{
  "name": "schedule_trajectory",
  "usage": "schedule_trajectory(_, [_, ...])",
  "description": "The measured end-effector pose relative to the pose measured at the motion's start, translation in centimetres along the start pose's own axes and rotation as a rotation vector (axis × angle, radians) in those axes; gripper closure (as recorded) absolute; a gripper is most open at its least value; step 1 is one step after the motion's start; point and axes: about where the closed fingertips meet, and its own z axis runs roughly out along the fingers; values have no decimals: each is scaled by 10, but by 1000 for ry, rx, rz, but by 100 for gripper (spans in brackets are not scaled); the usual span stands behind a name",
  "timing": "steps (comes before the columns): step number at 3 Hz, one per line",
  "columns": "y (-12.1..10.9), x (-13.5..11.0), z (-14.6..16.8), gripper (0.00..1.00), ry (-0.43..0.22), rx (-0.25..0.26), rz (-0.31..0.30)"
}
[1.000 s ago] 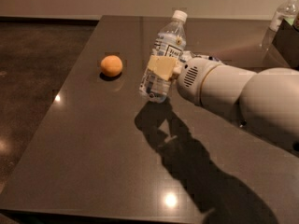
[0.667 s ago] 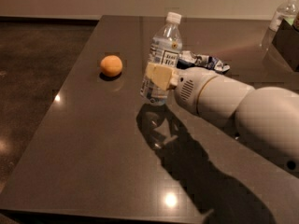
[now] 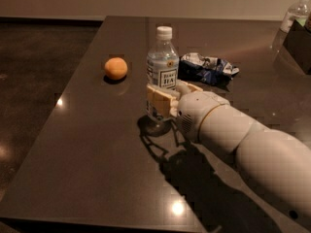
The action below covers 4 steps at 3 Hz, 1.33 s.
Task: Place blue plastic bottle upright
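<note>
Looking over a dark, glossy table (image 3: 97, 169), flat and straight-edged, mirroring small spots of light. Sees a thick arm (image 3: 252, 144) of smooth, rounded off-white shells reaching in from the lower right and throwing a shadow onto the tabletop. Finds a dark, boxy container (image 3: 297, 39) cut off by the right edge, contents hidden. Notes a crumpled blue-and-white foil snack bag (image 3: 206, 68) lying flat just behind the arm's wrist. Finds the blue plastic bottle (image 3: 162, 64) upright near the table's middle, left of the bag: clear plastic, white screw cap, pale blue label with a dark square panel; cannot tell the fill level; base down at the tabletop over its own reflection. Finds the gripper (image 3: 168, 96) at the bottle's lower half, blocky cream fingers (image 3: 156, 97) pinching it from both sides below the label. Spots a round, matte orange (image 3: 115, 68) left of the bottle, apart from it. Catches a clear bottle (image 3: 294, 16) in the top right corner, beside the box
</note>
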Motion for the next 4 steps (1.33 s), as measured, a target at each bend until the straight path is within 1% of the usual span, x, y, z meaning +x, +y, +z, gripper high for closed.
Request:
schedule_trajectory(1, [-5, -11, -4, 100, 25, 3, -70])
schedule_trajectory(2, [-9, -19, -5, 100, 43, 4, -105])
schedule_trajectory(3, [-13, -23, -4, 100, 74, 1, -119])
schedule_trajectory(4, [-14, -27, -1, 86, 111, -9, -115])
